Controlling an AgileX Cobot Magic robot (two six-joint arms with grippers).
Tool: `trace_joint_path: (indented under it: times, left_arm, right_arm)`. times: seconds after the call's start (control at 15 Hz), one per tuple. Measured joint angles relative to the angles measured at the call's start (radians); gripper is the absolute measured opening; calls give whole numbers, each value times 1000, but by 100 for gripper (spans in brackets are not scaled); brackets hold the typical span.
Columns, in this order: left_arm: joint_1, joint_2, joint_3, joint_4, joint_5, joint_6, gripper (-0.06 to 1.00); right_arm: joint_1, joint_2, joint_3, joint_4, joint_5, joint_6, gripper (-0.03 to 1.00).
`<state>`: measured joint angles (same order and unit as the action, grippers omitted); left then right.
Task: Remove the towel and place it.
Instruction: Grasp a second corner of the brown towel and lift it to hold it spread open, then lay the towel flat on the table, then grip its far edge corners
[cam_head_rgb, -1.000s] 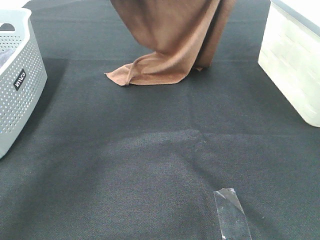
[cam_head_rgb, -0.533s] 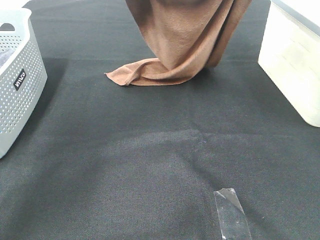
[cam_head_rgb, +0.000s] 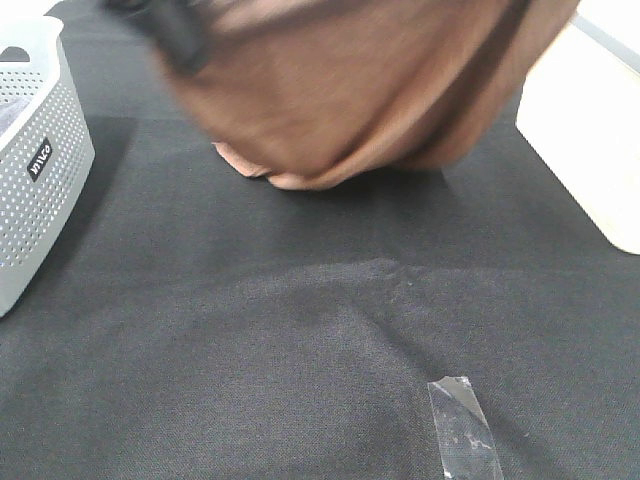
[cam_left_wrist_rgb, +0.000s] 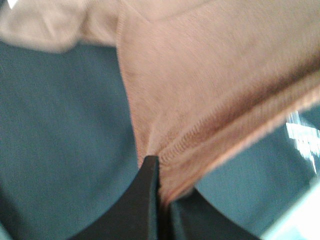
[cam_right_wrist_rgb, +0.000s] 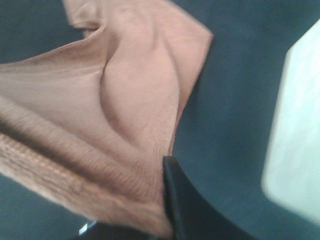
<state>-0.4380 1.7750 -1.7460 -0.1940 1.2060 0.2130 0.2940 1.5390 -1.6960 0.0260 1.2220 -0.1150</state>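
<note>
Currently your left pincer (cam_left_wrist_rgb: 159, 172) and your right pincer (cam_right_wrist_rgb: 169, 167) are each clamped tight on the hem of the towel (cam_head_rgb: 370, 90). It hangs blurred between them near the far edge of the worktop (cam_head_rgb: 300, 330).

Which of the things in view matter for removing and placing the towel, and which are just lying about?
In the job: reddish-brown terry towel, pinched at its stitched edge by the left end effector and the right end effector, both shut.
Lying about: white perforated plastic basket; cream rectangular box; clear strip of tape on the black cloth table.
</note>
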Motion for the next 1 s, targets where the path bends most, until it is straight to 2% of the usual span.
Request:
trace_joint_path:
  times: [0.13,0.2,0.27,0.53,0.73,1.0]
  left_arm:
    - [-2,-193,218,45,-16,9,0]
    - [-2,-224,258,53,-24,9,0]
    - [-6,-346,357,81,-38,8,0]
    - [-11,-619,567,77,-74,-20,0]
    - [-11,-706,694,78,-77,-25,0]
    - [-11,-713,823,11,-79,-17,0]
  right_arm:
    - [8,-83,116,50,0,2,0]
    - [10,-98,145,59,0,2,0]
    - [12,-144,219,88,-1,2,0]
    - [21,-231,348,159,-4,8,0]
    - [21,-306,432,221,-4,20,0]
    - [21,-408,616,244,-5,22,0]
